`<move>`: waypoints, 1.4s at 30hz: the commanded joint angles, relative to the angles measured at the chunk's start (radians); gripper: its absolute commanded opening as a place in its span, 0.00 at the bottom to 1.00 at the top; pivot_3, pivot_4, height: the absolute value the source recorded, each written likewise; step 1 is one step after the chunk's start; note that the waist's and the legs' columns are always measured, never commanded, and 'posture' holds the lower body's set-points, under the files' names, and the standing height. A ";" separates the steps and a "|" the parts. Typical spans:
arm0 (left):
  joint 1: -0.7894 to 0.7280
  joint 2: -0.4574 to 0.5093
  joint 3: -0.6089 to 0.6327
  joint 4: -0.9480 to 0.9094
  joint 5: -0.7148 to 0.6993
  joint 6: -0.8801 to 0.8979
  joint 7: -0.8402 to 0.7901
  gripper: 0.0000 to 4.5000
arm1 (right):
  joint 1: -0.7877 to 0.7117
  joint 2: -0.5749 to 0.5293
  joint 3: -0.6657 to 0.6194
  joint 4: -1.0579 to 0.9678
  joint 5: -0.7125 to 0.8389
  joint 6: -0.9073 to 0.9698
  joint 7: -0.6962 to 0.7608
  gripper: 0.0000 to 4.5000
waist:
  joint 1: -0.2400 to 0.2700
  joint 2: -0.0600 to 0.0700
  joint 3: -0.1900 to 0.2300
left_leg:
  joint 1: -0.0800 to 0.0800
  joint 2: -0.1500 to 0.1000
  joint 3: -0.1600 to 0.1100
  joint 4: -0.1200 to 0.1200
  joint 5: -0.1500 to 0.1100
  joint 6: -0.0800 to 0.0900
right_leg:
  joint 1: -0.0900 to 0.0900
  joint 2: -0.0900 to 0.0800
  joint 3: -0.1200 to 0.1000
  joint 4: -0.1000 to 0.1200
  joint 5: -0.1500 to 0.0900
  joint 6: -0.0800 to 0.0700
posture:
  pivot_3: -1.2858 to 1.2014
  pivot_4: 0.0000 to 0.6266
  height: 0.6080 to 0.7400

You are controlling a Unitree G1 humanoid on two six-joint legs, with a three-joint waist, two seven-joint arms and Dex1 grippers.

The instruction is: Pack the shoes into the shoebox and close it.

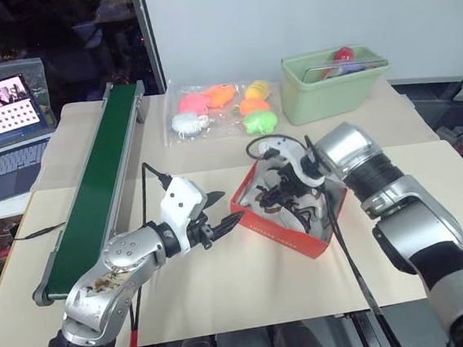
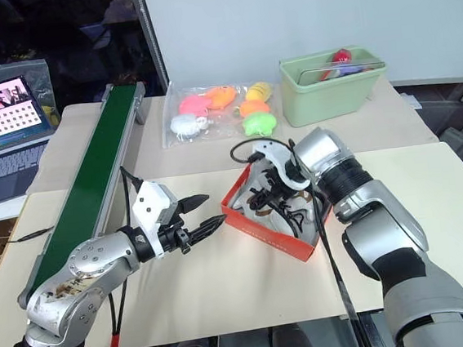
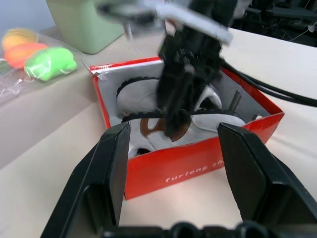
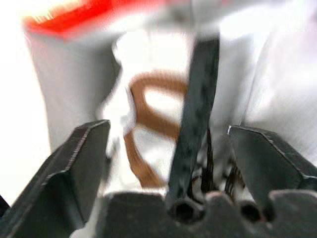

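Your right gripper hangs over the open orange-red cardboard shoebox with its white lining, black fingers spread wide and gripping nothing, pointed down into the box. The pair of small white sneakers with black laces and brown looped side patches lies inside the box, loosely piled, laces trailing across the uppers. Your left gripper sits level just beside the box's near corner, fingers parted, and appears to touch nothing; the red wall shows between them in the left wrist view.

The shoes look to be in, so the step in hand is likely to settle them flat and clear the rim. Lift the right gripper straight up so its fingers do not snag a lace and drag a shoe out with it. Check that no heel or toe stands above the walls before you reach for the lid; the lid itself cannot be made out from here. Keep the left gripper at the corner to steady the light box, which sits skewed on the pale tabletop and could slide under any push.
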 commanded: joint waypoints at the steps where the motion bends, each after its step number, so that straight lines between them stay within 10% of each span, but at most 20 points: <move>1: -0.046 0.005 -0.007 0.014 0.008 -0.036 -0.029 0.65 | 0.021 -0.058 -0.069 -0.132 0.036 0.049 -0.009 1.00 | 0.007 0.000 0.000 | 0.000 0.000 0.000 0.000 0.000 0.000 | 0.000 0.000 0.000 0.000 0.000 0.000 | 0.52 0.24 0.92; 8: -0.061 0.004 -0.035 0.052 0.021 -0.069 -0.072 0.65 | 0.115 -0.107 -0.366 -0.342 0.166 0.137 -0.084 1.00 | 0.021 0.001 0.001 | -0.001 0.000 0.000 0.000 0.000 0.000 | 0.001 0.000 -0.001 -0.002 0.000 0.000 | 0.52 0.24 0.92; 18: -0.029 0.026 -0.057 0.061 0.026 -0.078 -0.124 0.65 | 0.629 -0.466 -0.867 -0.695 0.424 -0.061 0.157 0.29 | 0.048 0.004 0.002 | -0.001 -0.002 0.001 0.000 0.000 0.001 | 0.002 -0.001 -0.001 -0.005 -0.001 0.002 | 0.52 0.24 0.92; 22: -0.025 0.025 -0.056 0.048 0.020 -0.070 -0.120 0.65 | 0.876 -0.610 -0.831 -0.755 0.317 -0.253 0.203 0.01 | 0.038 0.005 0.002 | 0.002 -0.001 0.002 0.001 0.000 0.001 | 0.005 -0.001 0.001 -0.003 -0.002 0.003 | 0.52 0.24 0.92; 42: -0.047 0.023 -0.044 0.068 0.023 -0.065 -0.117 0.65 | 0.966 -0.472 -0.331 -1.036 0.220 -0.406 0.044 0.01 | 0.027 0.005 0.002 | 0.002 -0.001 0.002 0.001 0.000 0.001 | 0.005 -0.001 0.003 -0.003 -0.003 0.004 | 0.52 0.24 0.92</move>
